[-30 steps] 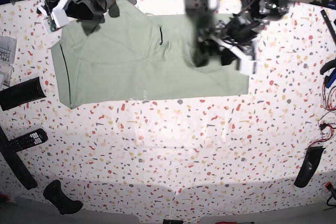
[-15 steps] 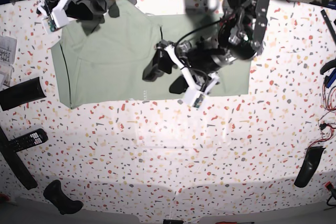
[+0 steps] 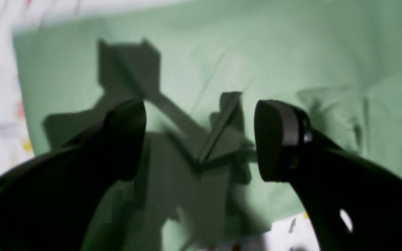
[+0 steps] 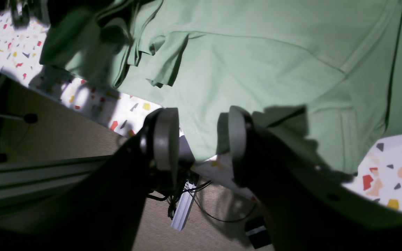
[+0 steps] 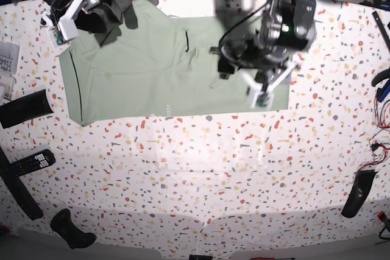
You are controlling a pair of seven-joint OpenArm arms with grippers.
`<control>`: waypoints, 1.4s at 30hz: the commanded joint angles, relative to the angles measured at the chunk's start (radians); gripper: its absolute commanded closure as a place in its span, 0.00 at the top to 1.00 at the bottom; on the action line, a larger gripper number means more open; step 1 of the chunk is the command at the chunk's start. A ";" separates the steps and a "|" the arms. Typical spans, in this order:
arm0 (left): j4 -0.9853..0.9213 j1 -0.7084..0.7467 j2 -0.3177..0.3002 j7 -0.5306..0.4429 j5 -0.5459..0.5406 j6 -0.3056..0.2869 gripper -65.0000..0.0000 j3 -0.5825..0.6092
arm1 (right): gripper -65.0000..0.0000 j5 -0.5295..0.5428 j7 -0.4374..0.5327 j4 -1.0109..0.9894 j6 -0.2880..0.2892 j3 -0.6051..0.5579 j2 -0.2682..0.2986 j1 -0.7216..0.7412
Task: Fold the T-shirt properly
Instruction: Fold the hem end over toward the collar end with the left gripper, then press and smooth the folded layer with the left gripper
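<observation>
Speckled terrazzo table (image 5: 201, 175) lay bare below the T-shirt (image 5: 140, 71), a soft sage rectangle at its far edge. Left gripper (image 3: 201, 139), fingers spread wide and holding nothing, had swung back over the shirt's right end. Right gripper (image 4: 199, 139) hung half-spread, unclamped, at the far-left corner.

Matt cloth T-shirt (image 5: 140, 71), speckled tabletop (image 5: 201, 175)

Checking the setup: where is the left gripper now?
In the base view the left gripper is right of centre, over the T-shirt; its jaws stand open.
</observation>
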 commanded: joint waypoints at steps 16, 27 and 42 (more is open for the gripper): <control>-0.052 0.018 0.083 -0.203 0.097 0.111 0.69 0.000 | 0.35 0.019 0.011 0.019 0.009 0.004 0.007 -0.003; -0.064 0.024 0.084 -0.246 -0.097 0.055 0.69 0.002 | 0.35 0.019 0.011 0.019 0.009 0.004 0.007 0.000; -0.215 0.014 0.109 -0.292 -0.077 0.048 0.69 0.003 | 0.35 0.019 0.008 0.019 0.009 0.004 0.007 0.000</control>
